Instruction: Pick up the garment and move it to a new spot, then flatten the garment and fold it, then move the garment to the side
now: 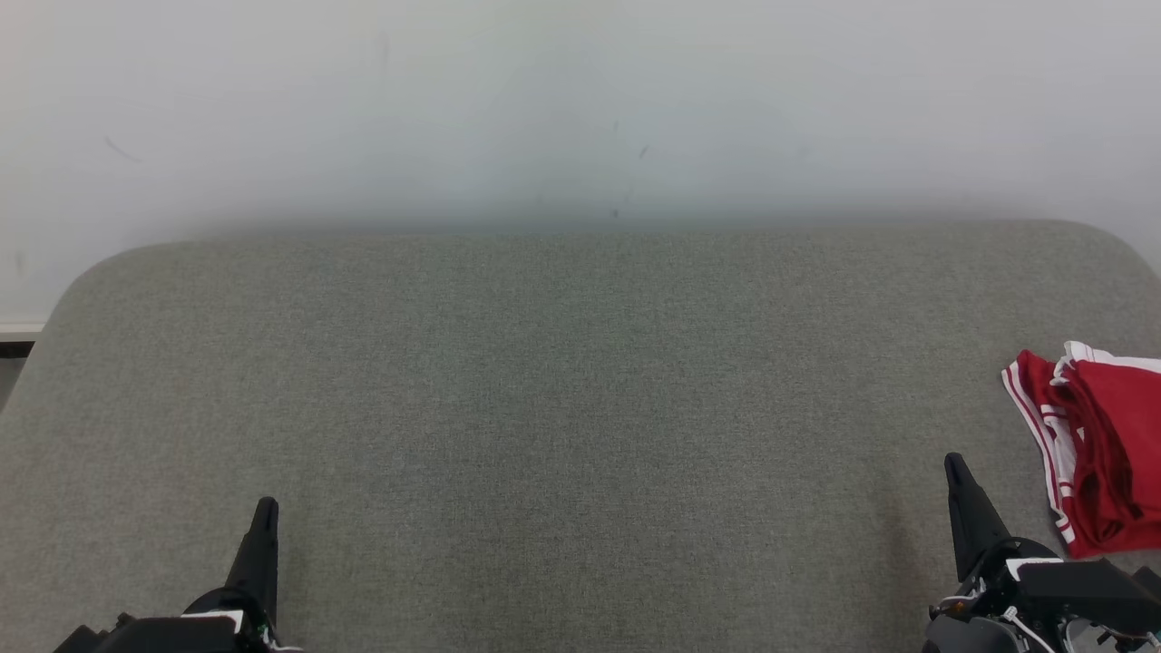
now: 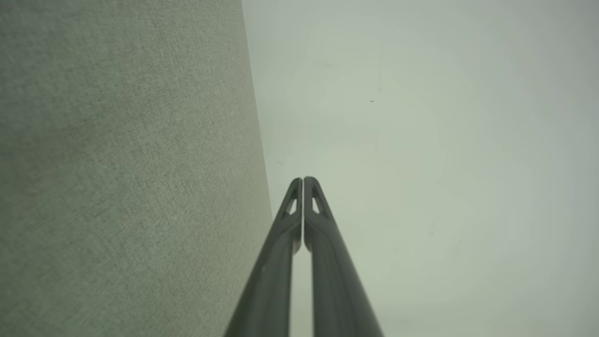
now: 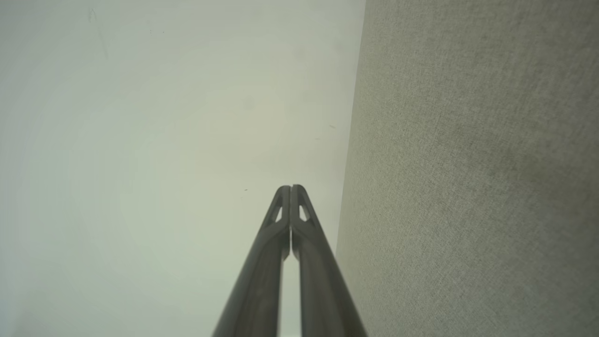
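Note:
A red garment (image 1: 1102,444) with white stripes lies folded at the right edge of the grey fabric surface (image 1: 562,381), partly cut off by the head view's border. My right gripper (image 1: 954,462) stands at the lower right, just left of the garment and apart from it, its tips together and nothing between them. At the lower left my left gripper (image 1: 266,505) is shut and holds nothing, far from the garment. In the wrist views each pair of fingertips meets: left gripper (image 2: 303,179), right gripper (image 3: 291,187).
A pale wall (image 1: 580,100) rises behind the grey surface. The surface has rounded far corners. Its far edge (image 2: 259,140) runs up the left wrist view and its far edge (image 3: 351,140) up the right wrist view.

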### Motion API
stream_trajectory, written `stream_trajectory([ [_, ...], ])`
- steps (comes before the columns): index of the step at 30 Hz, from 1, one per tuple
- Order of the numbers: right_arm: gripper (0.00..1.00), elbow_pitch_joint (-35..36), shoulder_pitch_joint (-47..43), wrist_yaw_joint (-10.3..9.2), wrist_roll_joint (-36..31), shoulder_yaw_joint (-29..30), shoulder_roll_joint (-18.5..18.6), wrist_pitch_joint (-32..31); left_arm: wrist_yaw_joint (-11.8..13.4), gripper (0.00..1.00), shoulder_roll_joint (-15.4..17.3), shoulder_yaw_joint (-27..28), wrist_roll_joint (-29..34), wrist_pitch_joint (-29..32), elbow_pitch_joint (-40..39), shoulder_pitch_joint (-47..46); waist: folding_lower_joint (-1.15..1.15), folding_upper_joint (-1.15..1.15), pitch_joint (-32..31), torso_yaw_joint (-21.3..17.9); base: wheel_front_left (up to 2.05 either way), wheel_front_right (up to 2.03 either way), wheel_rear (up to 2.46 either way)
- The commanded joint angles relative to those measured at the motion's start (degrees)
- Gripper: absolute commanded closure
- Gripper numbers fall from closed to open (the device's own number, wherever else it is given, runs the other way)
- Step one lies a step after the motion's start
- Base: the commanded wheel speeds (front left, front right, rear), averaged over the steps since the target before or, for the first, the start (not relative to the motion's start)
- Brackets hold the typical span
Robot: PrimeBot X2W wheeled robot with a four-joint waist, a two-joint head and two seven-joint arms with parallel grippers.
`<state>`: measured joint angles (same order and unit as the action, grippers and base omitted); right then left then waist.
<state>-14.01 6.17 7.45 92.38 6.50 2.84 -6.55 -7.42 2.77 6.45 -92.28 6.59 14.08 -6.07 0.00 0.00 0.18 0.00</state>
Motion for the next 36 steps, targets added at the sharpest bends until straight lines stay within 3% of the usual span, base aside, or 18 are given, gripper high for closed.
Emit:
stream_trajectory([
  [1,1.0,0.0,0.2,0.06,0.1,0.1,0.1,-0.2,-0.2,1.0,0.2,0.2,-0.3,0.1,0.0,-0.5,0.0,0.0,0.0,0.0,0.0,0.0,0.0],
  [36,1.0,0.0,0.2,0.06,0.1,0.1,0.1,-0.1,-0.2,1.0,0.2,0.1,-0.3,0.1,0.0,-0.4,0.0,0.0,0.0,0.0,0.0,0.0,0.0],
])
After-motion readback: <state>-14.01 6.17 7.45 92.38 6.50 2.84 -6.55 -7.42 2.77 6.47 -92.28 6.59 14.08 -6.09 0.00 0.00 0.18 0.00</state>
